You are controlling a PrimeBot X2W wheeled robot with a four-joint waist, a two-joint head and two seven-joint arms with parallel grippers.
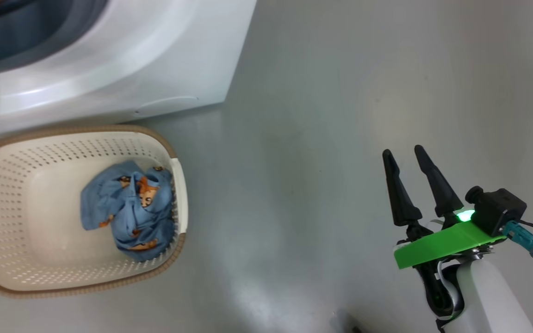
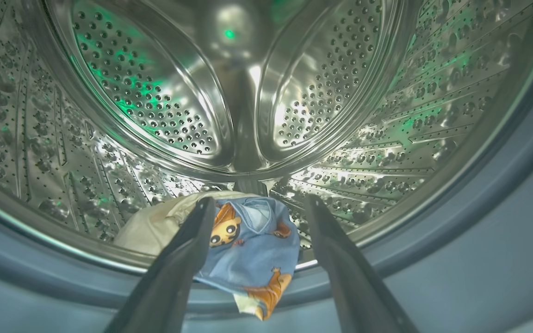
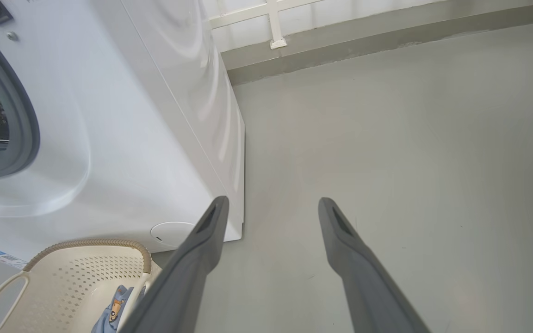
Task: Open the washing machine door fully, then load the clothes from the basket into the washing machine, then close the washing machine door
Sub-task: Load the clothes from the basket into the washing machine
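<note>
Grey, smooth floor [image 1: 317, 185] runs under the whole scene. Nearest the robot, the right claw [image 1: 403, 151] hangs over bare floor at the lower right of the head view, its two dark fingers spread wide with nothing between them. Well off to its left the basket [image 1: 86, 289] stands on the floor, just in front of the lower front edge of the washing machine [image 1: 155, 60]. Inside it, the clothes [image 1: 132, 208] lie as one bunched light-blue heap printed with orange-brown figures, pushed to the right end against the wall by the handle. Beyond the basket, the white machine shows its round mouth ringed by the grey gasket [image 2: 479, 231]. The left claw [image 2: 258, 200] reaches into that mouth, fingers wide apart and pointing toward the back of the steel drum [image 2: 155, 92]. Seen between those fingers, a light-blue garment [image 2: 252, 254] with a cartoon figure rests on the drum's front lip, and its orange and cream corner droops over the gasket. A cream cloth [image 2: 151, 226] sits just beside it on the left. Nothing is pinched, though I cannot tell whether the left finger brushes the fabric. Green light glints off the perforated steel. Farthest off, in the right wrist view, a pale wall [image 3: 340, 41] meets the floor behind the machine.
</note>
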